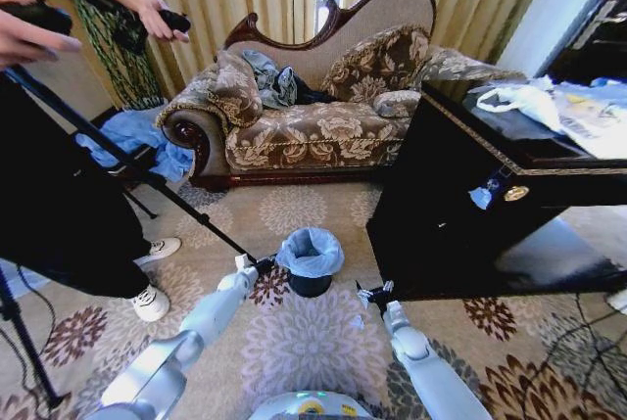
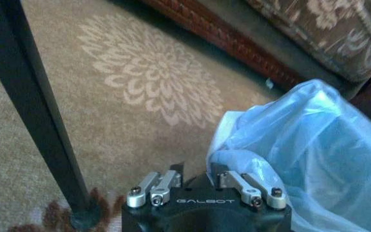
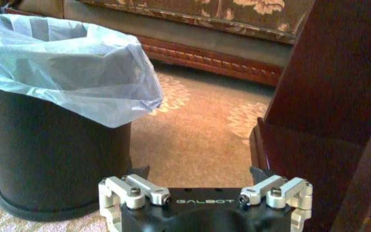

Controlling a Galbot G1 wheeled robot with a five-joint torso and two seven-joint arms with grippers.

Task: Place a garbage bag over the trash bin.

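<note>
On carpet (image 1: 294, 342) between sofa (image 1: 313, 116) and dark desk (image 1: 451, 214): trash bin (image 1: 310, 283) upright, garbage bag (image 1: 310, 250) draped over rim, hanging down outside. Left gripper (image 1: 263, 265) just beside bag edge, fingers spread slightly, nothing held. Right gripper (image 1: 375, 293) near bin, apart from it, fingers spread wide, empty.

Floor: patterned carpet (image 1: 313, 342) with pale flower medallions.
On it: small black trash bin (image 1: 310, 285), garbage bag (image 1: 311, 250) draped over its rim.
Nearby: sofa (image 1: 313, 126), dark cabinet (image 1: 441, 224), tripod leg (image 2: 37, 111).
</note>
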